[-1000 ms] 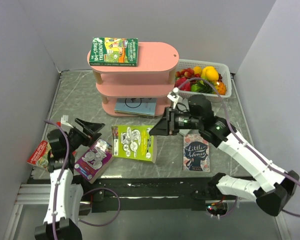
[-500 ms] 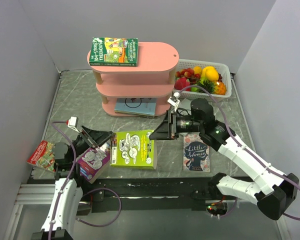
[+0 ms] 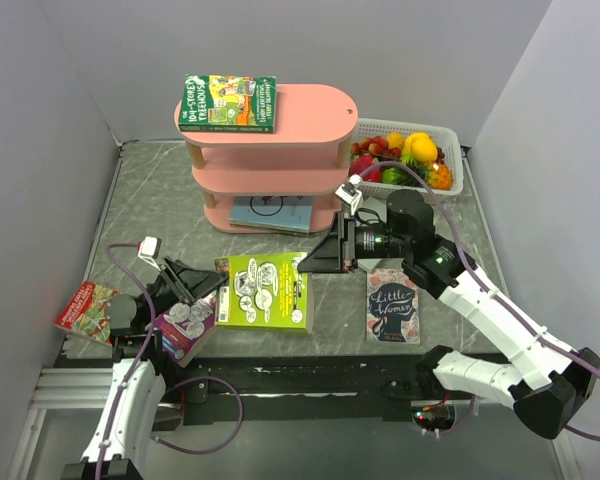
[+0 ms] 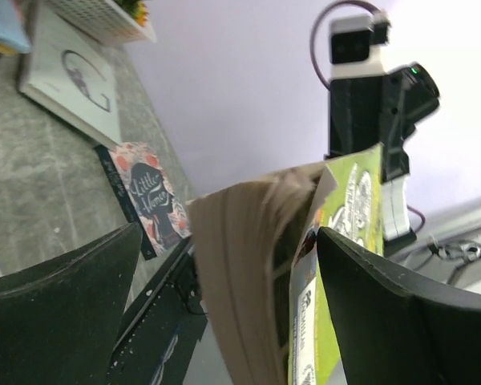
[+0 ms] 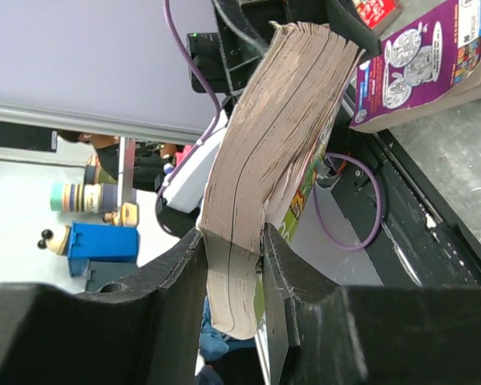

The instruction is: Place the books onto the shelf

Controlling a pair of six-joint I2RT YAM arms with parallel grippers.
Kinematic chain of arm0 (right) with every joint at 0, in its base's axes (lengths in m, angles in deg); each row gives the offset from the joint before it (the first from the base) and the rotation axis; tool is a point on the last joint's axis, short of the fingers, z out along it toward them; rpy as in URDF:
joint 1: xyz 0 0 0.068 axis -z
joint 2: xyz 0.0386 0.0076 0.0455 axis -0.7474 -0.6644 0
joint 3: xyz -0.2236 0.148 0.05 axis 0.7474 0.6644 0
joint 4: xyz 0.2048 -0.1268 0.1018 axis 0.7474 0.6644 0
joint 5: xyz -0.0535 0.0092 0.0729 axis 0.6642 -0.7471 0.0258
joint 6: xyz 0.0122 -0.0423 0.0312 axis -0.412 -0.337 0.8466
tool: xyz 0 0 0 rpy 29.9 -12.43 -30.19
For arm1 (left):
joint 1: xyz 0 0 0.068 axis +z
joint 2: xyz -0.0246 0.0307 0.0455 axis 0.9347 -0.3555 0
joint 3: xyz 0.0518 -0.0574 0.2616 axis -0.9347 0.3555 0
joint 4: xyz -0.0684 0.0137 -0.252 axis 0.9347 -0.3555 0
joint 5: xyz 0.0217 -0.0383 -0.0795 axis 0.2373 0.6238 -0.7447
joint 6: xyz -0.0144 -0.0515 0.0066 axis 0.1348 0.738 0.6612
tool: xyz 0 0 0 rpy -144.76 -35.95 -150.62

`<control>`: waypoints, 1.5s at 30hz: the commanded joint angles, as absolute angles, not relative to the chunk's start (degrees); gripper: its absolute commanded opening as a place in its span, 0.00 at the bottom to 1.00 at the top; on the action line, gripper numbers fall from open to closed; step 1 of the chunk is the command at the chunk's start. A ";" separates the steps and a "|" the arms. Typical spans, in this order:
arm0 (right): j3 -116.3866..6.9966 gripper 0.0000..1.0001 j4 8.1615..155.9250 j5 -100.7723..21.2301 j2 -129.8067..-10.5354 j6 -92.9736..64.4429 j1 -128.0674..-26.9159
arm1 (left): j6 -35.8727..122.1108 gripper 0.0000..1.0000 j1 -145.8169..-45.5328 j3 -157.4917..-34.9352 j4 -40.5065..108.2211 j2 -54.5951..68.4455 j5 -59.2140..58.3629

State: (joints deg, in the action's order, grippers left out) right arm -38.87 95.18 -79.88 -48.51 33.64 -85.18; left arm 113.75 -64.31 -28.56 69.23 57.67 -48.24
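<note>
The lime green book (image 3: pixel 270 290) sits in front of the shelf (image 3: pixel 310 110), off the table (image 3: pixel 150 200) and roughly level, cover up. My right gripper (image 3: pixel 315 262) has it by its right edge. In the right wrist view the jaws are drawn in to a narrow gap, and both fingers (image 5: pixel 176 273) press against the block of brownish pages, one on each face of the book (image 5: pixel 280 136).

My left gripper (image 3: pixel 195 283) is at the book's opposite edge with its jaws spread wide. In the left wrist view the fanned pages (image 4: pixel 248 265) stand between my two dark fingers (image 4: pixel 56 281) with open space on either side, so this gripper (image 4: pixel 228 233) grips nothing. I cannot tell whether a finger brushes the cover.

Just under my left gripper the purple book (image 3: pixel 185 325) lies flat on the table. The red book (image 3: pixel 85 308) is further left, near the table's edge. The Little Women book (image 3: pixel 392 305) lies flat to the right, beneath my right arm.

On the shelf, the Treehouse book (image 3: pixel 228 102) rests on the top board, overhanging its left end, and a light blue book (image 3: pixel 270 212) lies on the bottom tier. The fruit basket (image 3: pixel 450 175) stands just beside the shelf on its right
</note>
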 commanded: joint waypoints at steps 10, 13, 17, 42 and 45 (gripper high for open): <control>-42.43 0.00 88.65 -84.78 -51.05 35.61 -86.16 | 121.28 0.98 -76.90 -31.25 91.69 53.33 -48.50; -42.96 0.00 89.45 -85.13 -51.40 34.91 -86.16 | 120.40 0.64 -80.59 -32.65 93.10 53.15 -47.89; -44.62 0.00 93.12 -83.82 -51.14 31.93 -86.25 | 118.39 0.01 -82.36 -35.55 88.99 54.64 -46.49; -42.95 0.99 98.76 -72.66 -36.91 29.63 -85.81 | 109.06 0.01 -82.45 -55.60 67.53 50.43 -41.65; -42.96 0.99 100.08 -70.45 -35.50 28.93 -85.81 | 108.62 0.01 -82.45 -55.68 66.91 50.51 -41.91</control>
